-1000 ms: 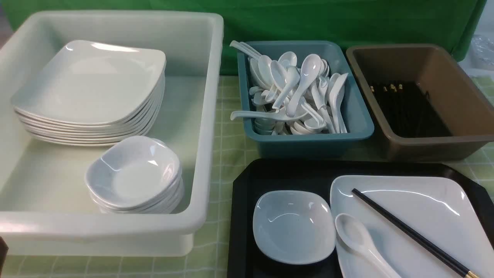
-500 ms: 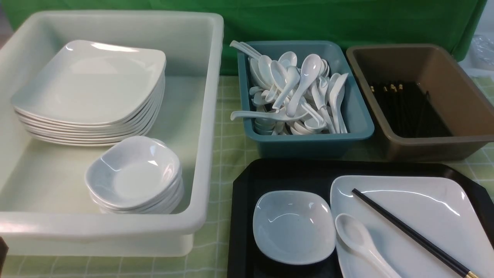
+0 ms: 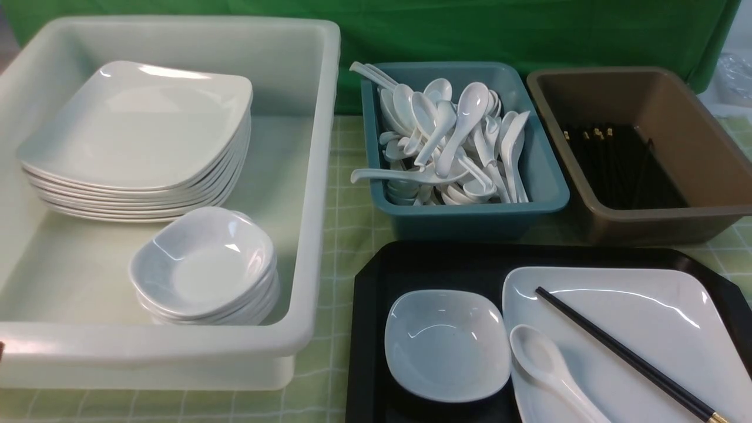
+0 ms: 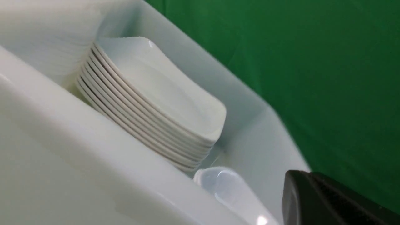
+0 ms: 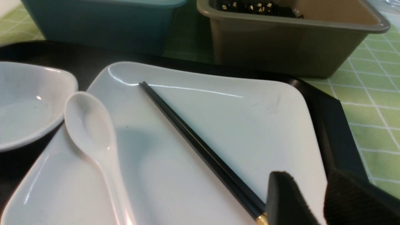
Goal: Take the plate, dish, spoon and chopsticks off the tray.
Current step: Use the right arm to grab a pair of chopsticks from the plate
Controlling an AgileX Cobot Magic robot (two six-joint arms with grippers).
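On the black tray (image 3: 376,276) at the front right sit the small dish (image 3: 446,343) and, to its right, the large white plate (image 3: 646,317). The white spoon (image 3: 546,364) and the black chopsticks (image 3: 628,352) both lie on the plate. My right gripper (image 5: 309,184) hovers open over the plate's near right corner, well above the chopsticks' (image 5: 187,137) gold end, with nothing between its fingers. Outside the white tub's near wall (image 4: 62,140) is my left gripper (image 4: 292,178), shut and empty. Neither gripper shows in the front view.
The white tub (image 3: 317,176) on the left holds a stack of plates (image 3: 141,135) and a stack of dishes (image 3: 202,270). Behind the tray stand a teal tub (image 3: 470,217) full of spoons and a brown tub (image 3: 646,226) with chopsticks. A green checked cloth covers the table.
A dark sliver at the front view's lower left edge has almost slipped out of frame. Nothing on the tray has moved.
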